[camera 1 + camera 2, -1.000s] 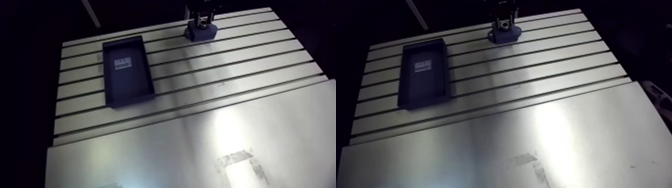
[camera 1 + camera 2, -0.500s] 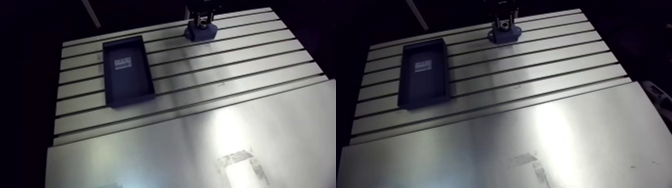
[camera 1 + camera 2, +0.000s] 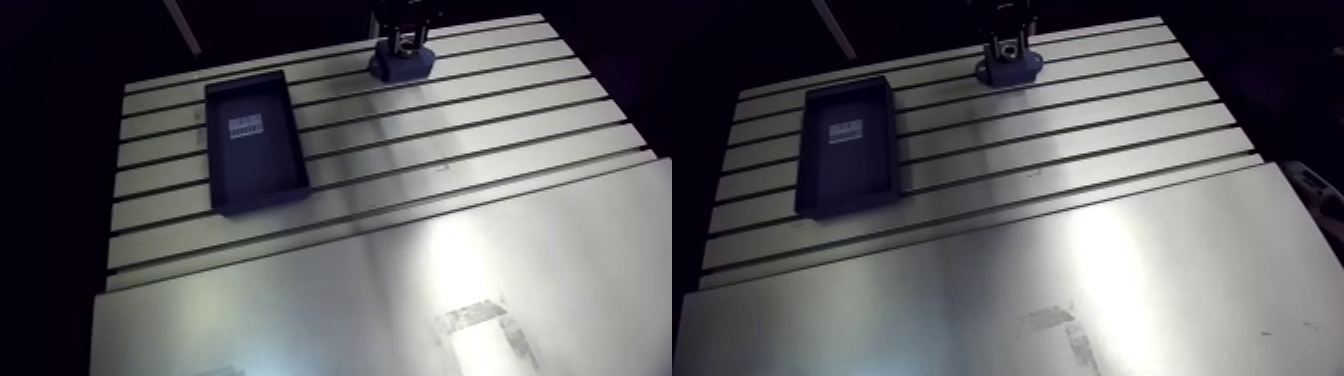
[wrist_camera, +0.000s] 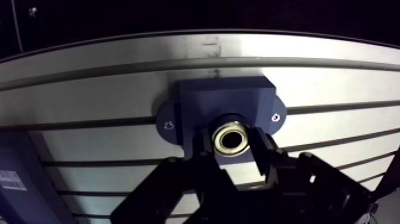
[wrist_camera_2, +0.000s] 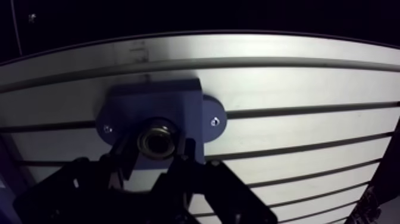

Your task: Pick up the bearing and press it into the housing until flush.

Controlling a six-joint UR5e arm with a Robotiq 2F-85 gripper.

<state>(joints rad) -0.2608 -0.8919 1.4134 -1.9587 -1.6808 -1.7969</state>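
**Nothing has moved: bearing held at the housing's bore**

Compare the arm view with the earlier pictures and you find no change. The pincer (image 4: 233,137), the housing (image 4: 223,98) and the tray (image 3: 262,168) sit where they were.

In the wrist view the pincer is closed on the bearing (image 4: 231,138). Its two fingers (image 4: 262,152) press on either side of the bright ring. The bearing sits at the round bore in the middle of the housing. You cannot tell from here whether it is flush.

The housing is a dark blue block with a small ear on each side. It lies flat on the slotted bench (image 3: 450,150), near the far edge.

The only other thing on the bench is the dark tray with a white label (image 3: 244,127) inside. It lies well apart from the housing, to one side. Nothing stands between the pincer and the housing.
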